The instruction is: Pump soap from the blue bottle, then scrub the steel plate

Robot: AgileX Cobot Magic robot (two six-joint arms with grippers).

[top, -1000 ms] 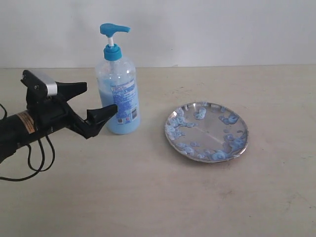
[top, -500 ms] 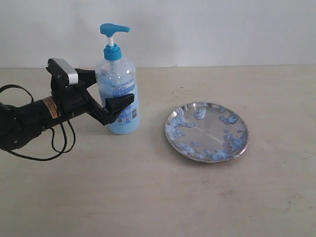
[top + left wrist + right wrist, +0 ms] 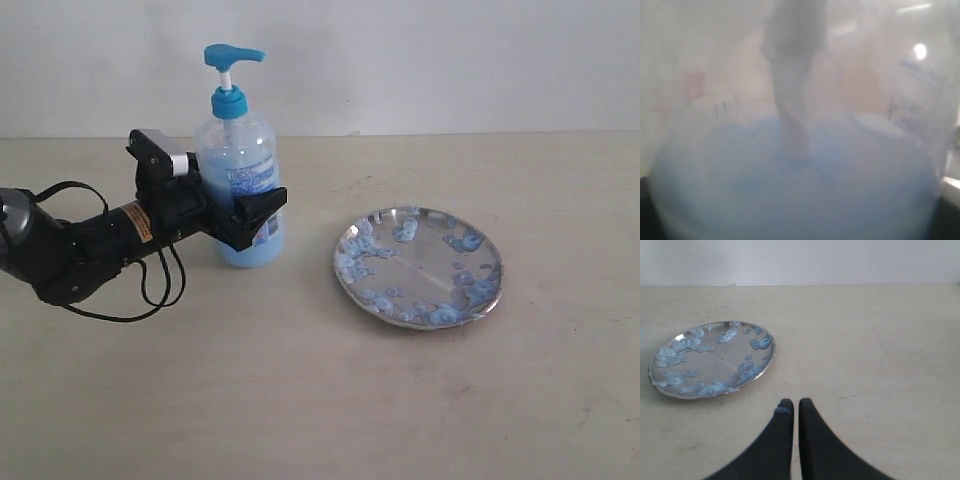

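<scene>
The blue bottle [image 3: 238, 170] stands upright on the table, its blue pump head [image 3: 232, 55] up. Light blue soap [image 3: 243, 248] fills its lower part. My left gripper [image 3: 250, 192] is closed on the bottle, with one finger in front of the bottle's body and the other behind it. The bottle [image 3: 800, 100] and its soap [image 3: 790, 200] fill the left wrist view, blurred and very near. The steel plate [image 3: 430, 262], dotted with pale blue blobs, lies to the bottle's right. My right gripper [image 3: 795, 403] is shut and empty beside the plate [image 3: 715, 362]; it is outside the exterior view.
The beige table [image 3: 300, 400] runs back to a white wall [image 3: 450, 60]. The left arm's black cable [image 3: 150, 300] loops down onto the table left of the bottle. A blue smear sits on one right fingertip [image 3: 783, 410].
My left arm has swung right and forward, from the bottle's left edge to having its fingers closed on either side of the bottle's body. The bottle shifted very slightly. The plate has not moved.
</scene>
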